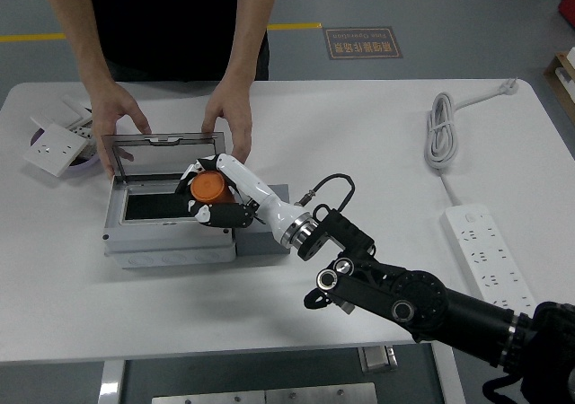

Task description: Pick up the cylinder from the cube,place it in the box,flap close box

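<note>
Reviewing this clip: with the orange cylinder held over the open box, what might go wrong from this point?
1. The right hand grips the orange cylinder above the right end of the grey plastic box; released here, it may catch the rim instead of dropping inside.
2. The person's hands hold the box's transparent hinged lid upright just behind the robot's fingers; contact is possible when the flap is closed.

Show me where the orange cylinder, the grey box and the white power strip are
orange cylinder point(209, 187), head view, on its orange top face, held in the right hand.
grey box point(162, 243), head view, on its front wall.
white power strip point(490, 260), head view, on the middle of its socket face.
</note>
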